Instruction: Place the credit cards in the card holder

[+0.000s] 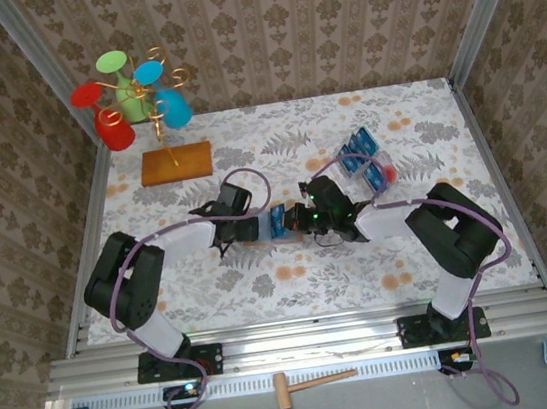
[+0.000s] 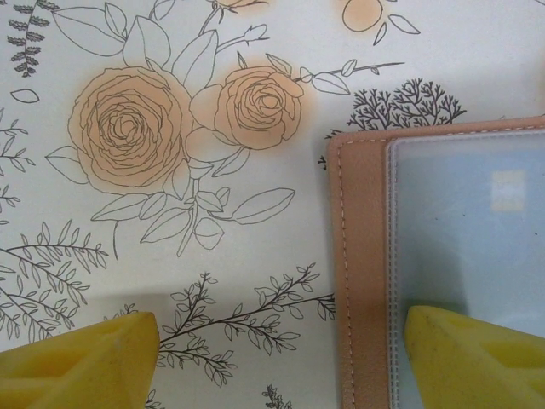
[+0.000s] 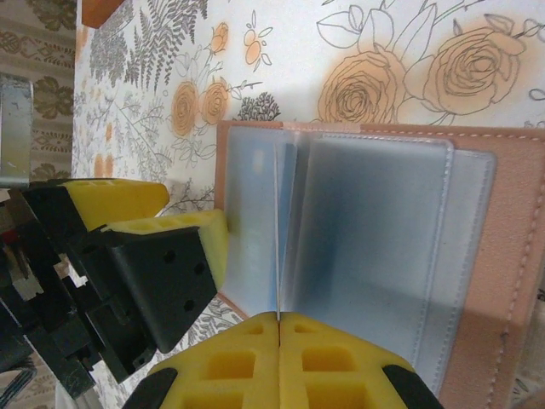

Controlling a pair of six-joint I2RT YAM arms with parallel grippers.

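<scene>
Left arm (image 1: pixel 122 280) and right arm (image 1: pixel 459 231) fold inward, elbows out, forearms level and meeting mid-table. Left gripper (image 2: pixel 281 354) points straight down, yellow foam fingers (image 2: pixel 85 362) spread wide. Right gripper (image 3: pixel 279 358) faces it close, fingers pressed together on a blue card above the tan-brown leather-like card holder (image 3: pixel 502 281).

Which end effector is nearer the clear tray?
Right. The right end effector sits at the card holder's tray-side edge, just front-left of the tray; the left end effector is across the card holder, farther left.

Right gripper (image 3: pixel 279 324) pinches an upright blue card over the card holder (image 3: pixel 502 256)
</scene>
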